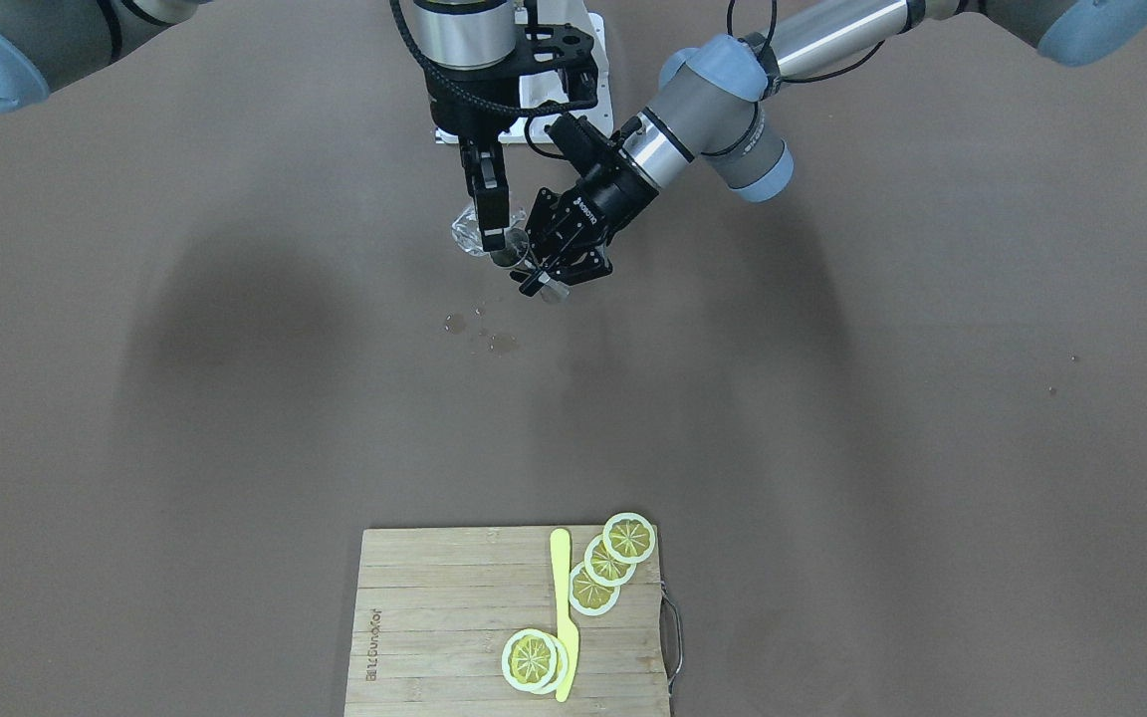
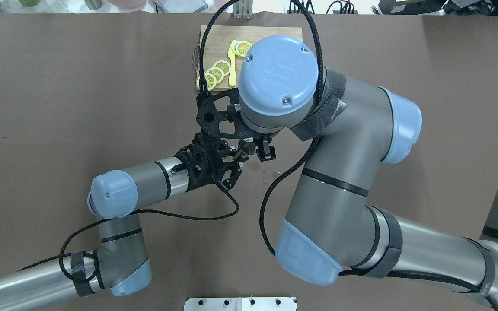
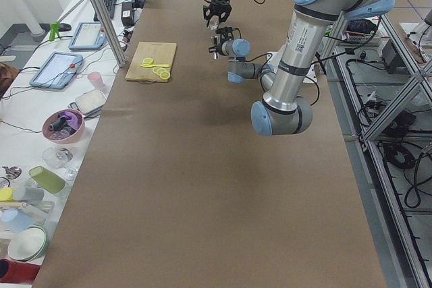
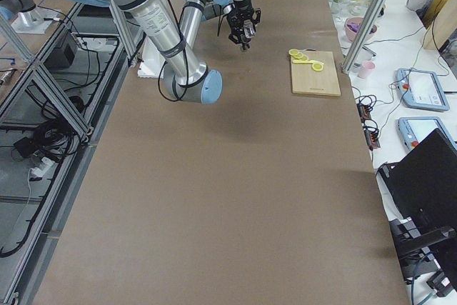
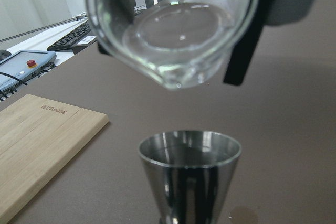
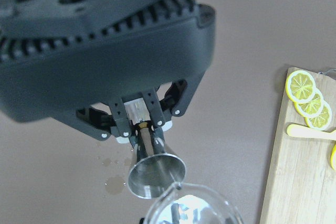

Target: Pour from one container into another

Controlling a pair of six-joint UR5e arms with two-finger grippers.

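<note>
Mid-pour! Gripping the clear glass spouted beaker (image 5: 173, 24) in the clamped right gripper (image 1: 490, 231), tipped just above the shiny steel conical cup (image 5: 190, 166), pinched at its stem by the left gripper (image 6: 142, 128). Next, probably: tilt further, keeping spout over rim; mind the spilled droplets (image 1: 454, 322).

On the front-facing view I have my right arm dropping in from 12 o'clock, its right gripper (image 1: 492, 239) pointing straight down, fingers clamped. My left arm reaches in from 2 o'clock, its left gripper (image 1: 544, 281) angled toward 8, clamped too, just beside the right.
</note>
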